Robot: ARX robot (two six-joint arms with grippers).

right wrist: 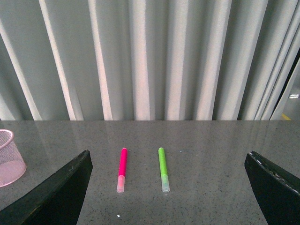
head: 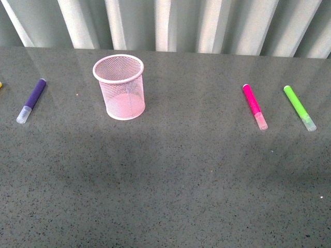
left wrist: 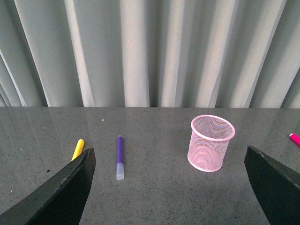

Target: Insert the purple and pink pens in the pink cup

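Nearest me is a wide stretch of bare grey table [head: 165, 196], with nothing on it between the near side and the row of things further back, so that whole front half lies open. Every object sits in the far half, short of the far edge, where a pale pleated curtain [head: 170, 23] hangs close behind. The pink cup [head: 121, 88] stands upright left of the middle, mouth up, nothing inside it that I can see through the mesh, with free table all round it. The purple pen [head: 31, 101] lies flat well off to the cup's left, clear cap pointing toward the near side, and a yellow marker [left wrist: 78, 149] lies just beyond it, further left, the two apart. Over on the right, well apart from the cup, the pink pen [head: 255, 106] lies flat with its clear cap toward the near side; a green pen [head: 299, 108] lies beside it, further right, roughly parallel and not touching. The left end effector [left wrist: 168, 151] hangs above the table with its dark fingers [left wrist: 61, 192] spread wide, gripping nothing and touching nothing. The right end effector [right wrist: 168, 155] is likewise spread wide and empty, the pink and green pens showing between its fingers [right wrist: 56, 194] on the table beyond.
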